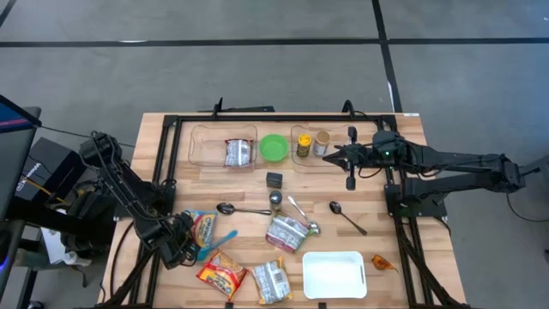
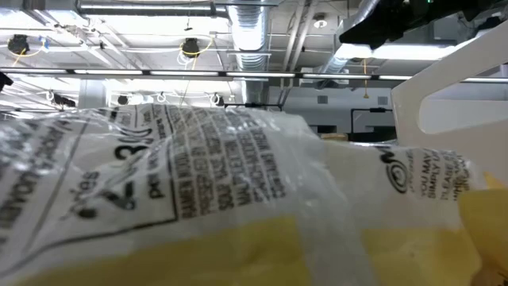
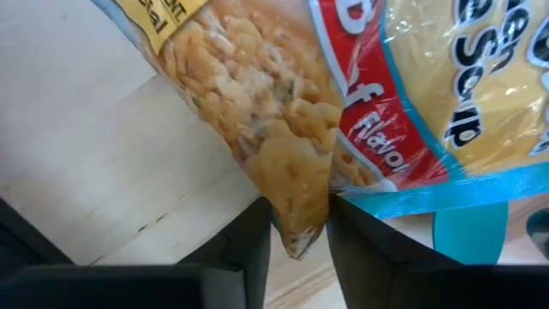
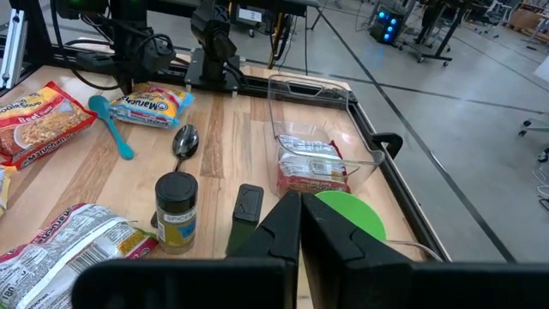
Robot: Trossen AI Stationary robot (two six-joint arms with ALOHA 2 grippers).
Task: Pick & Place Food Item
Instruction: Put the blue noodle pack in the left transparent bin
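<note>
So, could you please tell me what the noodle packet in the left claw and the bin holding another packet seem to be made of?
Noodle packet: thin glossy plastic film, probably; clear patches show the noodles. Bin: clear rigid plastic by its look; the wood shows through its walls.

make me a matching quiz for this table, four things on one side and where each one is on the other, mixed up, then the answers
Things:
1. green bowl
2. white tray
3. left gripper
4. right gripper

Places or states:
A. at the table's near edge, right of the noodle packets
B. closing on the corner of a noodle packet
C. between the two clear bins at the far side
D. shut, empty, above the far side near the jars

Pairs: 1-C, 2-A, 3-B, 4-D
</note>
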